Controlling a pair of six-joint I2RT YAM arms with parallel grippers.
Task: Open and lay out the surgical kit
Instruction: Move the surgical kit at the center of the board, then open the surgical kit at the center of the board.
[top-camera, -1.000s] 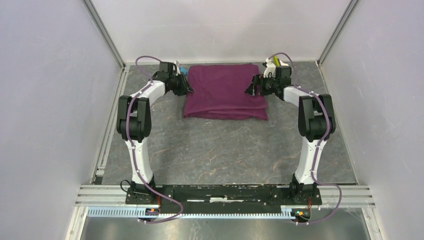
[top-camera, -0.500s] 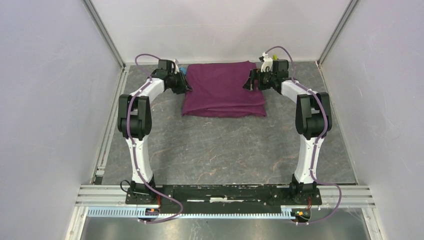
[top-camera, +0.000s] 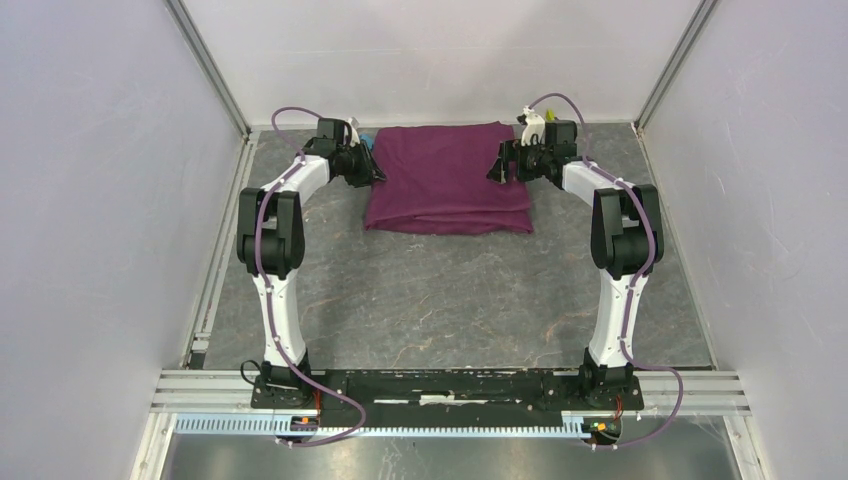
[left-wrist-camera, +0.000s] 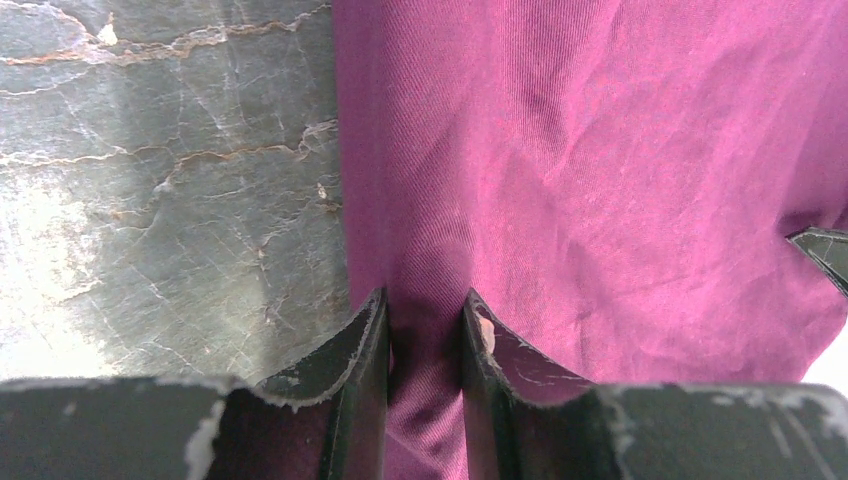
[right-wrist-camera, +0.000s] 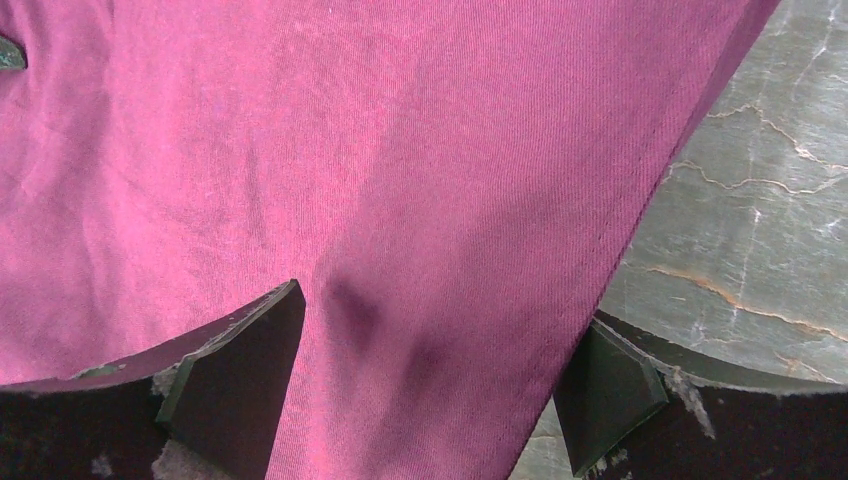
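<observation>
While the purple cloth (top-camera: 448, 178) lies folded shut at the far middle of the desk (top-camera: 450, 300), the task looks barely begun: no flap is turned back, nothing inside shows, and all the laying out is left. The left jaws stand narrow, pinching a ridge of cloth (left-wrist-camera: 620, 200) at its left edge. The right jaws gape wide, straddling the right edge (right-wrist-camera: 400, 150) and holding nothing. The wrap is a matte, finely ribbed weave with soft creases, a rough rectangle with stacked layers along its near side. The desk is grey, stone-like, veined with pale cracks.
</observation>
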